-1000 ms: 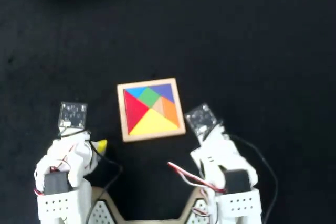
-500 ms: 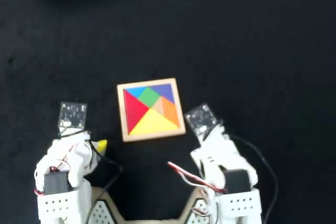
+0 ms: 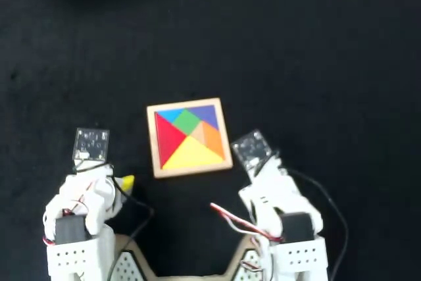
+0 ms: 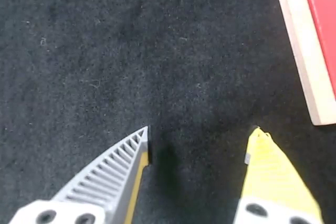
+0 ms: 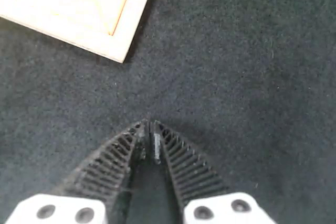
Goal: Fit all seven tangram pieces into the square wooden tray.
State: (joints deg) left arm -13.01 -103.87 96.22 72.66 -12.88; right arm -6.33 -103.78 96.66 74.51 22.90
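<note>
A square pale-wood tray (image 3: 153,146) at frame centre holds flat, coloured tangram pieces (image 3: 191,153). The left pincer (image 4: 202,129) is spread and the right pincer (image 5: 149,124) pressed together, above the fuzzy black tabletop (image 3: 296,64).

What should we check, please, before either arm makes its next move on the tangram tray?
1. Tray lies on the table between the arms: ok.
2. Red triangle and yellow triangle sit inside the rim: ok.
3. Pale patch mid-tray, seventh piece or bare wood: cannot tell.
4. Left arm, jaws open, holding nothing: ok.
5. Right arm, jaws shut, holding nothing: ok.
6. Both arms apart from the tray: ok.
</note>
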